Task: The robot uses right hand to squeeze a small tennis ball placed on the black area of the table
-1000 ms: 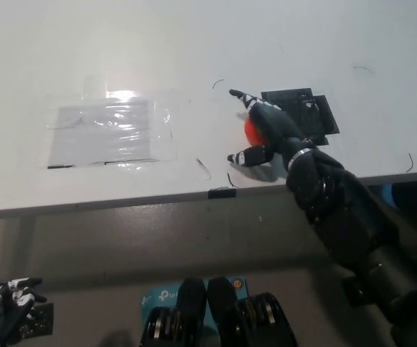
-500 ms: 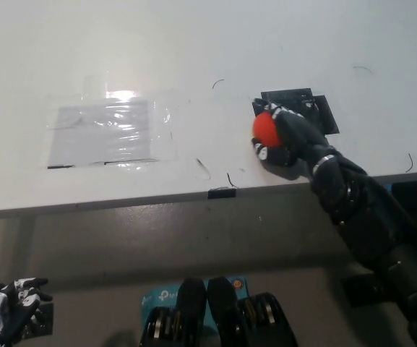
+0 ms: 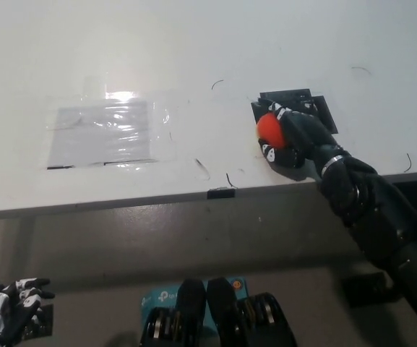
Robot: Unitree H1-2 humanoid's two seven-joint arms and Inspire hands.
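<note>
A small orange-red ball (image 3: 268, 127) sits at the left edge of the black patch (image 3: 315, 107) on the white table (image 3: 194, 58). My black right hand (image 3: 291, 135) is wrapped around the ball, with fingers curled over its top and under its front. Only the ball's left side shows. My white left hand (image 3: 9, 311) hangs low at the lower left, below the table's edge, away from the ball.
A clear plastic sheet (image 3: 107, 132) lies taped on the table's left half. The table's front edge (image 3: 222, 193) runs across the middle of the view. Thin dark marks dot the tabletop.
My right hand has gone from spread fingers over the ball to closed around it. Hand and ball shifted slightly right toward the black patch.
</note>
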